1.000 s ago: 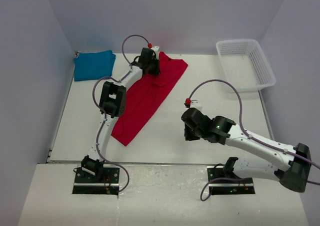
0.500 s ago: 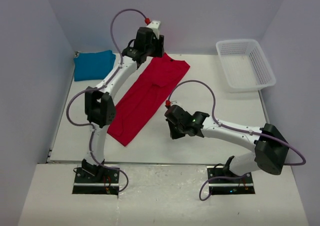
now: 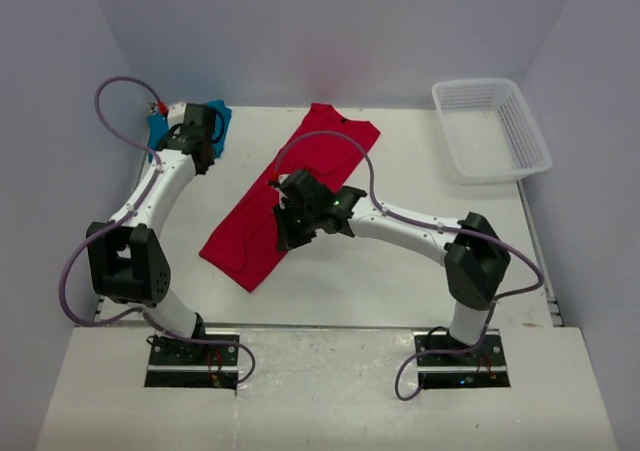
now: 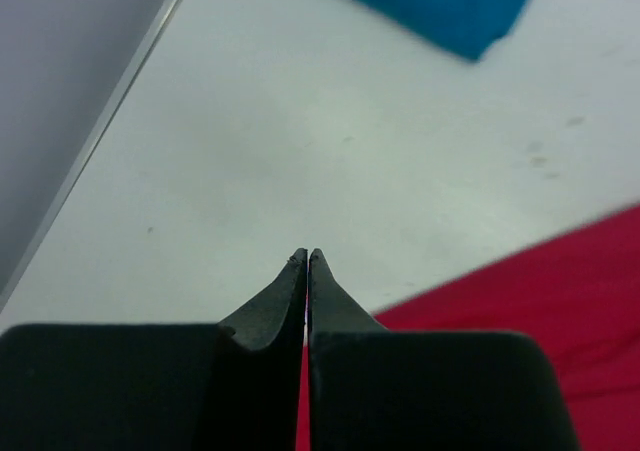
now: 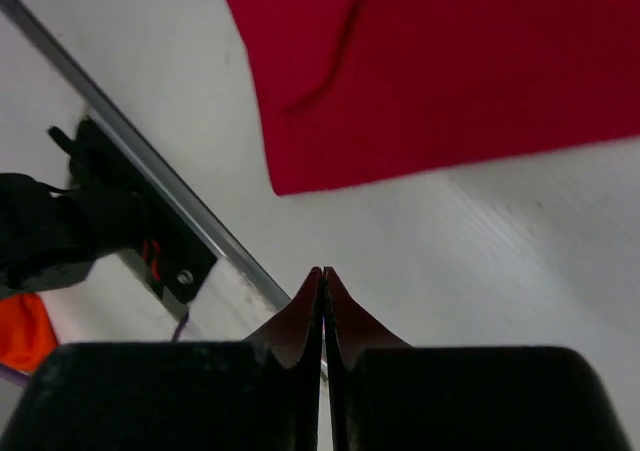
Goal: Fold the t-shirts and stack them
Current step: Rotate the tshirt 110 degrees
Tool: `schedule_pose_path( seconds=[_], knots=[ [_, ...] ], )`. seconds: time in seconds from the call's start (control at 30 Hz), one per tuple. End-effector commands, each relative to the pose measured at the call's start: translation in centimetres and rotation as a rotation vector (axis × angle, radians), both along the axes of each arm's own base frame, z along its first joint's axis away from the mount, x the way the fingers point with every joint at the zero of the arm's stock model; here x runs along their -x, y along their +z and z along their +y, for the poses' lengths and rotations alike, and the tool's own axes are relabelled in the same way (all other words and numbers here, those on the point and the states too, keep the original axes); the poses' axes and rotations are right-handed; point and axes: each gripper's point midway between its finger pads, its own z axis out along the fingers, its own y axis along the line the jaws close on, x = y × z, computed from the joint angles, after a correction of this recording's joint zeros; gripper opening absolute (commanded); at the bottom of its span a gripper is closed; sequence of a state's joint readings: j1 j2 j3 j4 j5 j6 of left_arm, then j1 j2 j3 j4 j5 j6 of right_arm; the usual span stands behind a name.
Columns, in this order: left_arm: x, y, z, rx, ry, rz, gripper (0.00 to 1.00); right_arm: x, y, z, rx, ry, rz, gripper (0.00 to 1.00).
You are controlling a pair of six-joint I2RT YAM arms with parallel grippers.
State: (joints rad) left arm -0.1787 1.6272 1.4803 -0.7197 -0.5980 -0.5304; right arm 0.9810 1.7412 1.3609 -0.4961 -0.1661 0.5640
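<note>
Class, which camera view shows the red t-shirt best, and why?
Top external: the whole red t-shirt shows, lying diagonally, with only the right arm crossing it. Left wrist catches just an edge; right wrist just one end.

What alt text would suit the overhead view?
A bright red cloth t-shirt lies diagonally on a white table, the right gripper at its edge. The left gripper is beside a teal-blue cloth t-shirt; a white plastic mesh basket sits far right.

top external: high behind the arm bases, looking down on the whole white table [image 3: 420,171] | left wrist: close, low, facing far-left corner | right wrist: close, facing table's near edge | all share: long bright red cloth t-shirt [image 3: 320,151]
</note>
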Motion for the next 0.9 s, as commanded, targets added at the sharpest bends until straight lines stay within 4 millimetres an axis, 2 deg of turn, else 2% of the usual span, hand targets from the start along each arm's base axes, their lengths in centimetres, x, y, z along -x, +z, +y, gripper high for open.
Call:
schedule_pose_path(
  seconds=[0.0,0.03,0.07,0.13,0.17,0.23,0.27,0.43,0.6,0.73,0.83,0.87],
  knots=[
    [3.5,-2.6,3.4,0.030,0.125,0.046,0.00,0.4,1.9,5.6,-0.136,0.182,0.063,0.00],
    [3.9,-2.9,4.3,0.031,0.150,0.054,0.00,0.6,1.4,6.1,-0.121,0.199,0.091,0.00],
    [4.2,-2.9,4.7,0.028,0.157,0.051,0.00,-0.3,0.8,7.7,-0.116,0.206,0.091,0.00],
    [4.5,-3.2,5.2,0.038,0.170,0.057,0.00,-0.4,0.0,8.6,-0.097,0.228,0.107,0.00],
    [4.5,-3.1,5.2,0.044,0.170,0.053,0.00,-0.8,-0.4,9.7,-0.102,0.235,0.112,0.00],
    [4.4,-2.9,5.0,0.067,0.172,0.037,0.00,-1.1,-0.7,10.3,-0.100,0.242,0.124,0.00],
    [4.3,-2.5,4.8,0.081,0.163,0.018,0.00,-1.2,-0.3,10.9,-0.118,0.251,0.122,0.00],
    [3.8,-2.5,3.3,0.151,0.112,-0.008,0.00,-1.0,-3.7,11.5,-0.076,0.257,0.174,0.00],
    [3.6,-1.7,2.4,0.191,0.058,-0.053,0.00,-0.6,-7.3,11.7,-0.053,0.252,0.229,0.00],
    [3.6,-1.7,2.4,0.183,0.042,-0.049,0.00,-0.2,-8.9,11.9,-0.039,0.248,0.261,0.00],
    [3.7,-1.6,2.5,0.177,0.042,-0.049,0.00,0.0,-9.4,11.8,-0.034,0.236,0.267,0.00],
    [3.7,-1.4,2.4,0.178,0.040,-0.053,0.00,0.3,-9.8,11.3,-0.021,0.227,0.276,0.00]
  ],
)
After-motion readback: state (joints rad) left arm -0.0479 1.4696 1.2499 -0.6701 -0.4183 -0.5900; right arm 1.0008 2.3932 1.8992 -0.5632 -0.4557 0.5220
